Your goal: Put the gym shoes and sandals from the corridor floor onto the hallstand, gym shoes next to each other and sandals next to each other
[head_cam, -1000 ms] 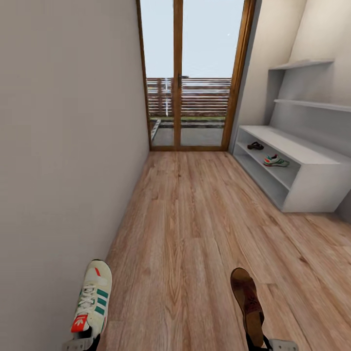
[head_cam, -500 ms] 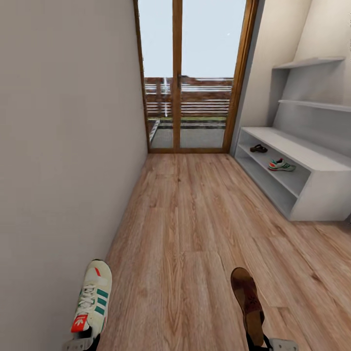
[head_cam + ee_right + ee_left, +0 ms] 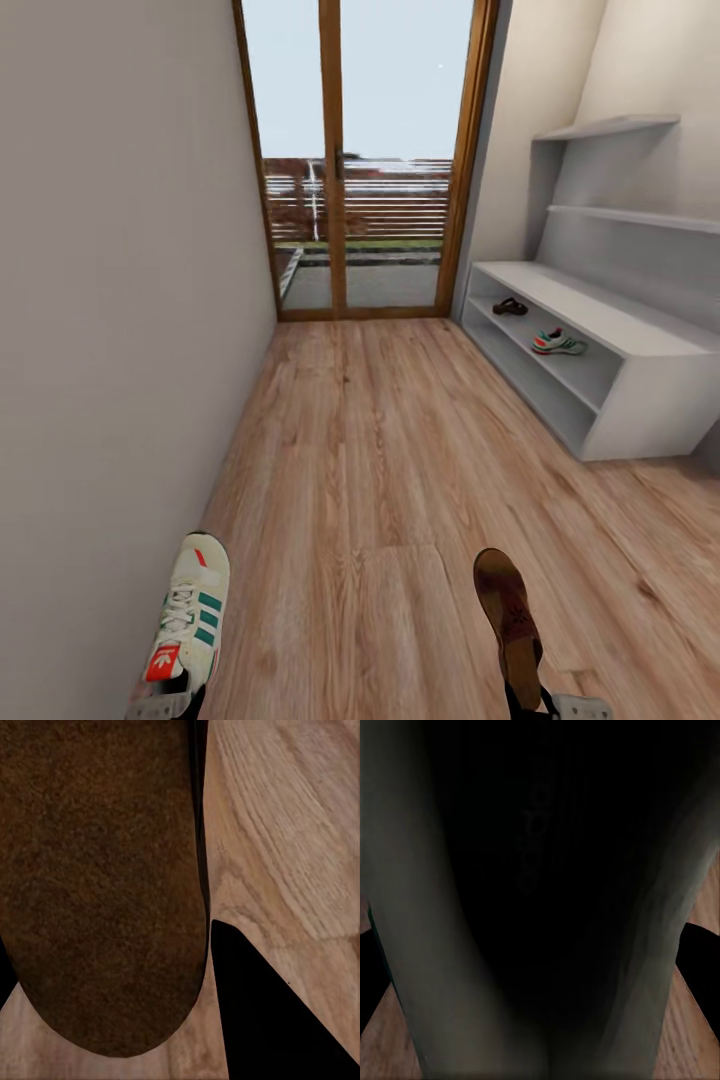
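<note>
Closer now, hallstand [image 3: 640,400]; both arms low, carrying gym shoe [image 3: 190,622] and sandal [image 3: 508,620].

We see plain wall [image 3: 110,300] at frame left, glass door w/ wood frame [image 3: 360,170] top center, daylight outside.

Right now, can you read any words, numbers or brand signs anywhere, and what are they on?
No text reads clearly.
Gym shoe in the left tool: the red tongue label has a white leaf-like logo, no letters legible.
Left wrist view: faint raised lettering inside the shoe, too dark and blurred to read.
Sandal in the right tool: a flower-like pattern on the strap, no letters seen.
</note>
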Motion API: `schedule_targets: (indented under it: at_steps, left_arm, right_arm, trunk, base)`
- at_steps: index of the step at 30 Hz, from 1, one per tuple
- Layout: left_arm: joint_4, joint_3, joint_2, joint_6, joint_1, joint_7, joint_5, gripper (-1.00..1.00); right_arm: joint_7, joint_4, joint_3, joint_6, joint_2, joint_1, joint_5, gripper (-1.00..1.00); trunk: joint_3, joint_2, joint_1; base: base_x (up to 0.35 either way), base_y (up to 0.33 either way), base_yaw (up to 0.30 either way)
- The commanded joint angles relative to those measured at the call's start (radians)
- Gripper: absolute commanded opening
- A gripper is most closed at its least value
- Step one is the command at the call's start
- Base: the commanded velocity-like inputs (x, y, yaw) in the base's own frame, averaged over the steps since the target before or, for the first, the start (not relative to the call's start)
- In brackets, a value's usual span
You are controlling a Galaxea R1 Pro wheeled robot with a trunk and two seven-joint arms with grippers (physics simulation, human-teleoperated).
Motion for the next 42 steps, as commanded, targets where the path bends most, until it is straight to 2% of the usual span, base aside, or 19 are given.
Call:
schedule_targets:
  at_steps: [1,42]
  left_arm:
    - [0.000,0.009,-0.001,-0.004,-0.001,-0.006,-0.009,-1.00]
    - [0.000,0.009,-0.001,-0.004,-0.001,-0.007,-0.010,-1.00]
  right_arm:
    - [0.006,0.001,-0.009,-0.003,0.001,-0.001,0.006,-1.00]
    - [0.005,0.002,-0.009,-0.003,0.001,-0.001,0.007,-1.00]
  trunk:
    - [-0.001,0.000,0.000]
    - [-0.001,0.000,0.000]
  base:
    - [0.340,0.000,-0.009]
    - [0.340,0.000,0.000]
